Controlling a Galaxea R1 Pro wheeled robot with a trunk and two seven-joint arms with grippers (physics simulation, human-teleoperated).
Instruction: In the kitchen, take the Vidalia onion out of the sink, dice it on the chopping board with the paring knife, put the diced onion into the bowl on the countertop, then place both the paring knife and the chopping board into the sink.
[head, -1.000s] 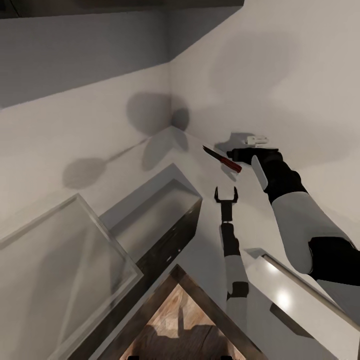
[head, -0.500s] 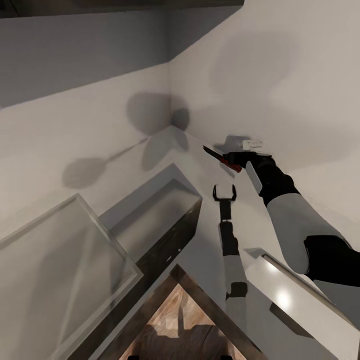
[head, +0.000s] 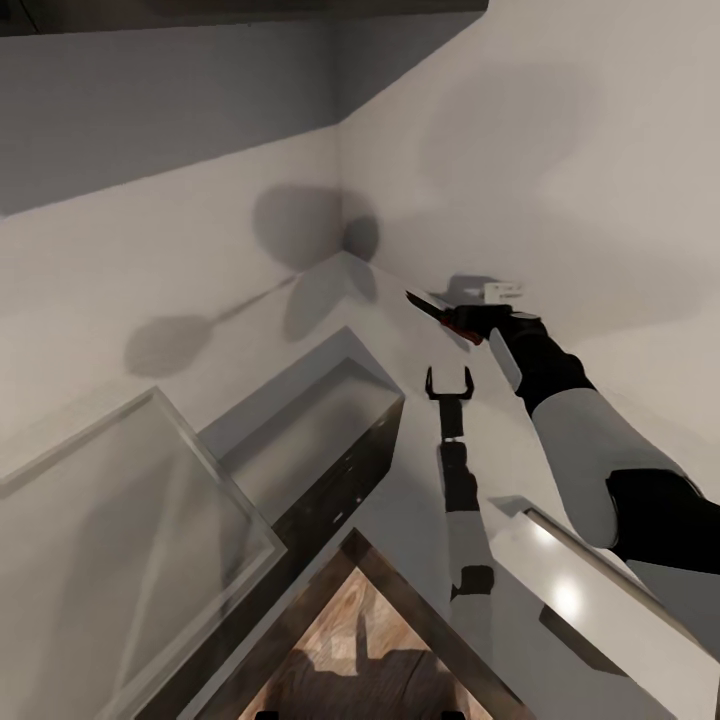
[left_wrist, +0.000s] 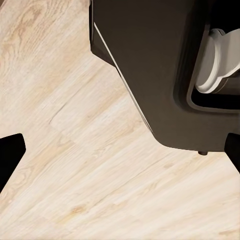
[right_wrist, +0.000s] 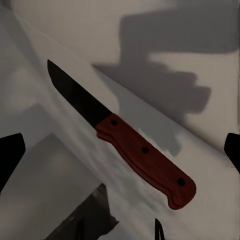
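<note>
Right gripper (head: 470, 322) over paring knife (right_wrist: 120, 137) lying on countertop (head: 400, 330), fingers spread wide, not gripping. Left gripper (head: 450, 383) fingers apart, holding nothing, over the floor.

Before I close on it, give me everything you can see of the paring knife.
The paring knife has a short, dark, pointed blade and a reddish, wood-like handle with three dark rivets. It lies flat on the grey countertop near the wall, with nothing on it. In the head view the right gripper sits over its handle end, fingers spread in the wrist view; contact isn't clear.
</note>
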